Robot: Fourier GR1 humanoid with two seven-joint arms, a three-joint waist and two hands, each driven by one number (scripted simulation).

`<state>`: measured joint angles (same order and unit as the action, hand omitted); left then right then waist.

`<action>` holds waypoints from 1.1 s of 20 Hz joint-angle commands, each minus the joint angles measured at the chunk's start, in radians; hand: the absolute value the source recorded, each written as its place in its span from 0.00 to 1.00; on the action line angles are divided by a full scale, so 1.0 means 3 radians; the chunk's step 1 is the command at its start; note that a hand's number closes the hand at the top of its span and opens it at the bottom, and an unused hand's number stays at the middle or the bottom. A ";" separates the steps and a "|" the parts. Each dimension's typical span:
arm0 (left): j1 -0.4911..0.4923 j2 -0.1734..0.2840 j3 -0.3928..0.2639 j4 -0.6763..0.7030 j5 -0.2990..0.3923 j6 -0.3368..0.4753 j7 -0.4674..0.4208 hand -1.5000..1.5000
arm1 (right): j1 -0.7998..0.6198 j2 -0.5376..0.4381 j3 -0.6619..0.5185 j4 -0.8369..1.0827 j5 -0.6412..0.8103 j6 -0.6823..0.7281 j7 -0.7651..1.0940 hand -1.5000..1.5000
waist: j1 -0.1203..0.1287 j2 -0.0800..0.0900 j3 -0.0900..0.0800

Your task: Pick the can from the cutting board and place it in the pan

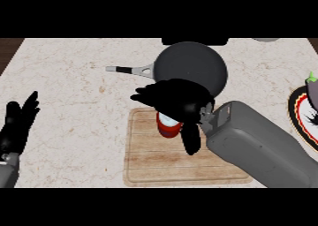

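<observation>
A red can (168, 127) with a pale top stands upright on the far part of the wooden cutting board (181, 167). My right hand (176, 99) is over the can but its top still shows. The fingers stretch out to the left past its far side and the thumb runs down along its right side. The dark grey pan (191, 62) sits just beyond the board, with its handle (130, 69) pointing left, and nothing shows inside it. My left hand (15, 128) rests open at the left edge, fingers up.
A dark-rimmed plate (296, 110) at the right edge carries a purple eggplant (316, 93). My grey right forearm (266, 150) covers the board's right side. Dark wood borders the counter at the far left.
</observation>
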<state>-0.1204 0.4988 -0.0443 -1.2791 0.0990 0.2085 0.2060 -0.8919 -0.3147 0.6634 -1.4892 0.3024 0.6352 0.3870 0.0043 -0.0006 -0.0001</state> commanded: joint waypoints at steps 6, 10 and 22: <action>-0.0033 -0.0096 0.0105 -0.0044 -0.0159 -0.0055 0.0100 0.50 | 0.0238 0.0220 -0.0020 0.0184 0.0720 0.0109 -0.0223 0.00 | 0.0005 0.0002 0.0001; 0.0069 -0.0179 0.0096 -0.0224 -0.0195 -0.0093 0.0184 0.50 | 0.0373 0.0074 -0.0149 0.0076 0.0845 0.0291 -0.0439 0.00 | 0.0003 0.0001 0.0001; 0.0071 -0.0135 0.0405 -0.0160 -0.0265 -0.0369 0.0091 0.50 | 0.0529 0.0533 -0.0284 0.0474 0.1485 0.0166 -0.0792 0.00 | 0.0010 0.0003 0.0001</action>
<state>-0.1070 0.4409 0.0497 -1.2966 0.0191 0.1299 0.2193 -0.7396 -0.1681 0.5943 -1.4047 0.6950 0.6915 0.2122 0.0049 0.0003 -0.0002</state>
